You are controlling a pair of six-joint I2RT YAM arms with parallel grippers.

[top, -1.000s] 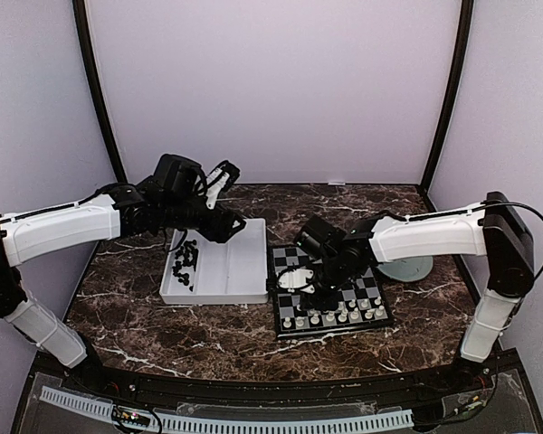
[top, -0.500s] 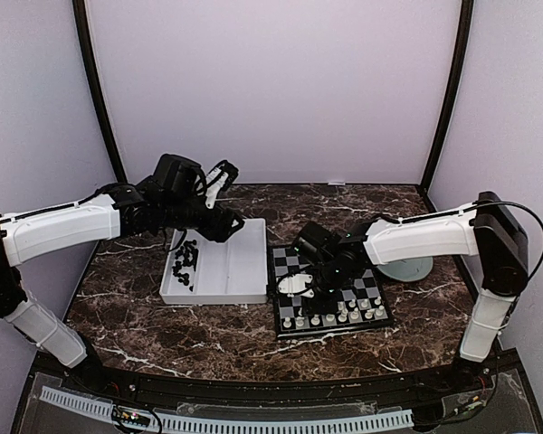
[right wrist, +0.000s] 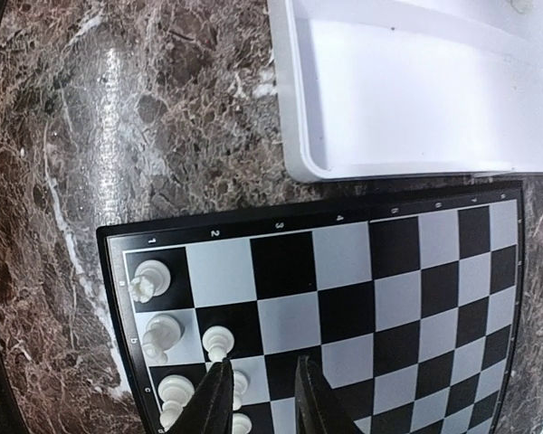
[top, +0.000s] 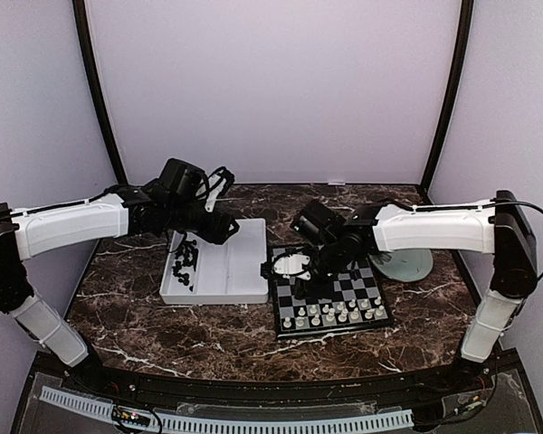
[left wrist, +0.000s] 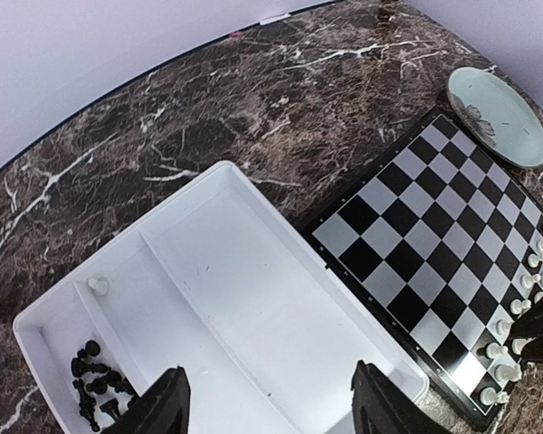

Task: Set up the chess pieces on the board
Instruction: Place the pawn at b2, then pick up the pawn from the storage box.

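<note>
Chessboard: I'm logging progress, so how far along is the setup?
Done: white pieces stand in the board's near two rows. In hand: nothing; right hand open over the board, left hand open over the tray. Left: black pieces and one white piece in the tray.

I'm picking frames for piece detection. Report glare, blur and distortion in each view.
Top external: even, soft light, but the chess pieces are tiny specks. Left wrist: sharp; the table edge bows from the wide lens. Right wrist: the board is crisp; a pale sheen streaks the marble at left.
</note>
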